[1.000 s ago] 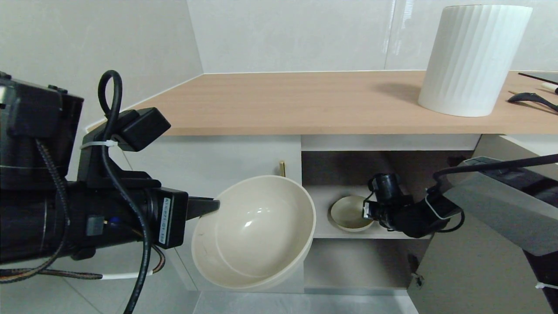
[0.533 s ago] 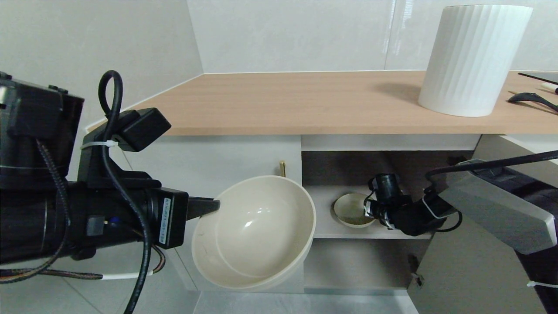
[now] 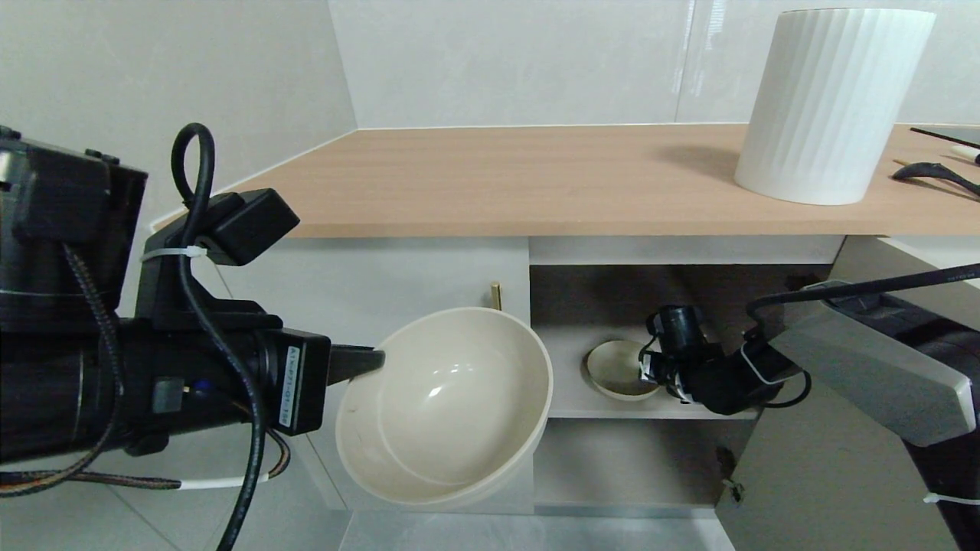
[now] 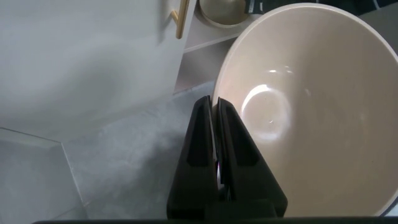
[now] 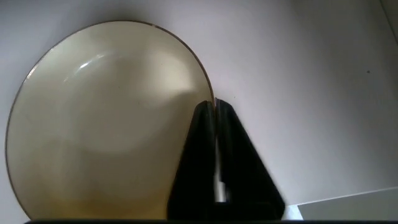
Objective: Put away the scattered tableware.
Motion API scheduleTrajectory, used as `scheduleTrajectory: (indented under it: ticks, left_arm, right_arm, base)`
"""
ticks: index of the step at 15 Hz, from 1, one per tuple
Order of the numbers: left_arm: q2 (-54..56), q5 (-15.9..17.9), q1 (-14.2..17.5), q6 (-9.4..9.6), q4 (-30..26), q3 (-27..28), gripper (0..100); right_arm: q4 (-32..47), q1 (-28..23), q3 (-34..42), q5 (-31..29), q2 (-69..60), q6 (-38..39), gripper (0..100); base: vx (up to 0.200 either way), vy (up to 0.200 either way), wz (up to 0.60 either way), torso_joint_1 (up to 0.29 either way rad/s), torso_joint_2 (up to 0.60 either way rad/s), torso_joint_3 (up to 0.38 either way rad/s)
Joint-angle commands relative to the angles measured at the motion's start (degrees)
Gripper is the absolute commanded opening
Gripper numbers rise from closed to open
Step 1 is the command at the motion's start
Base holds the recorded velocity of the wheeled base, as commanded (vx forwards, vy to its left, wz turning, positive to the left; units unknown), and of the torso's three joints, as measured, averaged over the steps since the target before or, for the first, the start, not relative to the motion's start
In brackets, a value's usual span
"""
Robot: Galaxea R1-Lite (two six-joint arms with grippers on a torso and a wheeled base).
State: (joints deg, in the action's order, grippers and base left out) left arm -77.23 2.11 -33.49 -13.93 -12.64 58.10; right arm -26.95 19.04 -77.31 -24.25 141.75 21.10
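Carried slightly deeper over the cupboard shelf [image 3: 566, 383], the small dish [image 3: 616, 370] remained pinched by the right tool [image 5: 214, 106]; the left tool [image 4: 216, 102] clamped the rim of the tilted large bowl [image 3: 448, 405] before the cupboard, a thin hold that might slip

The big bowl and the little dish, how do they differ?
The big bowl is far larger and deeper than the shallow little dish. The big bowl hangs tilted in front of the closed door, in the left claw; the little dish is inside the open cupboard, in the right claw. Both are cream, each pinched by its rim.
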Motion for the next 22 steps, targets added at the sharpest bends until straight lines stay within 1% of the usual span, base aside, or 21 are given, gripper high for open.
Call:
scheduleTrajectory:
  ticks: [1,5,7,8,9,10,12,13,14,15,16,17,18,20,21,22]
  left_arm:
    - [0.1,0.0,0.0,-0.04,0.0,0.0,0]
    - [-0.4,0.0,0.0,-0.04,0.0,-0.1,0]
    - [-2.7,-0.1,-0.2,0.49,0.0,-0.9,0]
    - [-3.7,-0.5,-1.1,1.80,0.0,-1.8,0]
    - [-6.4,-1.4,-2.3,3.83,0.0,-2.6,0]
    - [-9.1,-2.2,-3.0,4.18,0.3,-2.7,0]
    - [-14.0,-2.5,-5.4,4.27,4.4,-3.0,0]
    - [-18.0,-3.0,-6.3,4.44,8.9,-2.3,0]
    - [-19.4,-3.6,-6.4,4.71,10.9,-1.7,0]
    - [-23.9,-6.6,-7.2,6.64,14.5,0.1,0]
    - [-25.4,-9.5,-7.6,8.66,14.6,1.0,0]
    - [-26.1,-10.0,-7.6,9.10,14.8,1.0,0]
    - [-28.2,-10.2,-7.6,9.19,15.5,1.1,0]
    - [-30.4,-10.6,-7.6,9.28,18.4,1.5,0]
    - [-32.9,-13.4,-9.0,9.28,22.3,1.6,0]
    - [-34.0,-16.0,-9.8,9.28,24.7,1.6,0]
  right_arm:
    - [0.0,0.0,-0.1,0.0,-0.2,0.1,100]
    - [-0.1,0.2,0.5,0.0,-1.9,0.3,100]
    - [0.1,1.8,8.3,0.8,-9.7,0.3,100]
    - [0.0,2.7,13.2,2.5,-13.7,0.1,100]
    - [0.0,4.6,19.3,6.4,-19.8,-0.4,100]
    - [0.1,5.8,23.3,8.4,-23.8,-0.4,100]
    - [0.3,6.9,27.7,11.8,-30.1,-0.4,100]
    - [0.9,6.9,29.0,13.4,-33.6,-0.4,100]
    - [1.9,6.9,29.1,14.0,-35.1,-0.3,100]
    - [8.1,6.9,29.3,16.1,-40.9,0.0,100]
    - [12.9,7.0,29.1,20.0,-45.2,0.3,100]
    - [14.5,7.3,28.8,22.2,-47.1,0.5,100]
    - [15.7,8.6,28.2,23.6,-49.0,3.0,100]
    - [15.7,10.4,28.1,23.5,-49.1,3.9,100]
    - [15.7,12.0,28.2,23.5,-48.7,4.2,100]
    - [15.7,12.6,28.3,23.5,-48.1,4.2,100]
  base:
    - [0.000,0.000,0.00,0.000,0.00,0.000]
    - [0.000,0.000,0.00,0.000,0.00,0.000]
    - [0.000,0.000,0.00,0.000,0.00,0.000]
    - [0.000,0.000,0.00,0.000,0.00,0.000]
    - [0.000,0.000,0.00,0.000,0.00,0.000]
    - [0.000,0.000,0.00,0.000,0.00,0.000]
    - [0.000,0.000,0.00,0.000,0.00,0.000]
    - [0.000,0.000,0.00,0.000,0.00,0.000]
    - [0.000,0.000,0.00,0.000,0.00,0.000]
    - [0.000,0.000,0.00,0.000,0.00,0.000]
    - [0.000,0.000,0.00,0.000,0.00,0.000]
    - [0.000,0.000,0.00,0.000,0.00,0.000]
    - [0.000,0.000,0.00,0.000,0.00,0.000]
    - [0.000,0.000,0.00,0.000,0.00,0.000]
    - [0.000,0.000,0.00,0.000,0.00,0.000]
    - [0.000,0.000,0.00,0.000,0.00,0.000]
